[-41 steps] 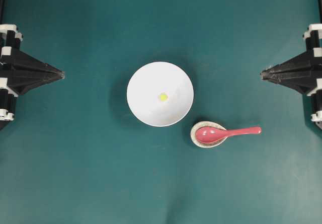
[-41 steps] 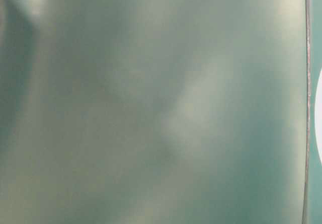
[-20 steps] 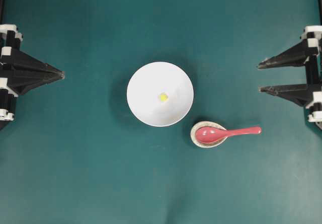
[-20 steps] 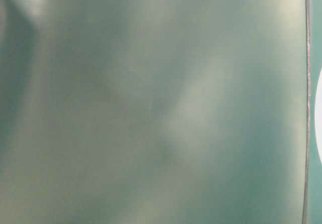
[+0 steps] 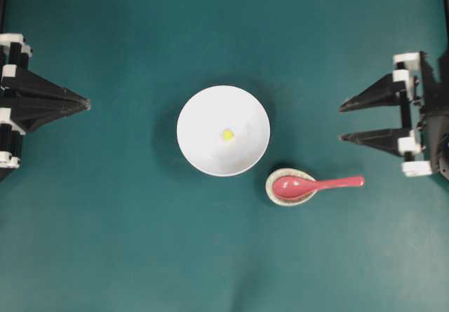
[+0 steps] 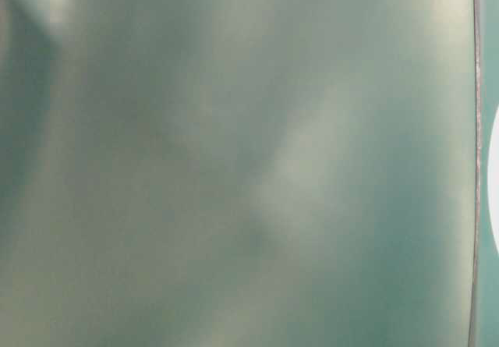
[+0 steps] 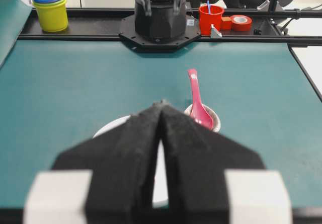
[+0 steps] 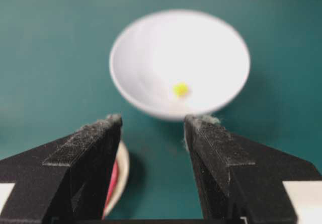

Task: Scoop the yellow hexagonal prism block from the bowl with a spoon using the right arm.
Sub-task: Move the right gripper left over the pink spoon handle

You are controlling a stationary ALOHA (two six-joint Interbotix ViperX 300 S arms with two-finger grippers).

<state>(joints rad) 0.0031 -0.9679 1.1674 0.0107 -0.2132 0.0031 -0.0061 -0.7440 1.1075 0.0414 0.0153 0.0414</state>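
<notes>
Your right fingers [image 5: 342,122] stand wide and empty; the left fingers [image 5: 87,104] are pressed together. The spoon [image 5: 316,184] lies scoop-down-left in the rest [image 5: 270,188], just beside the bowl [image 5: 203,116] holding the block [image 5: 227,134]. It looks glossy, stiff and probably slippery: pinch the free handle. Nothing blocks it on the bench [image 5: 126,242].

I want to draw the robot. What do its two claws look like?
Both end effectors are black with two long fingers that taper to points, like beaks. The left end effector has white blocks at its base. The right end effector has small white blocks on each finger, near its black wrist. Up close, the finger edges look fuzzy and worn.
</notes>
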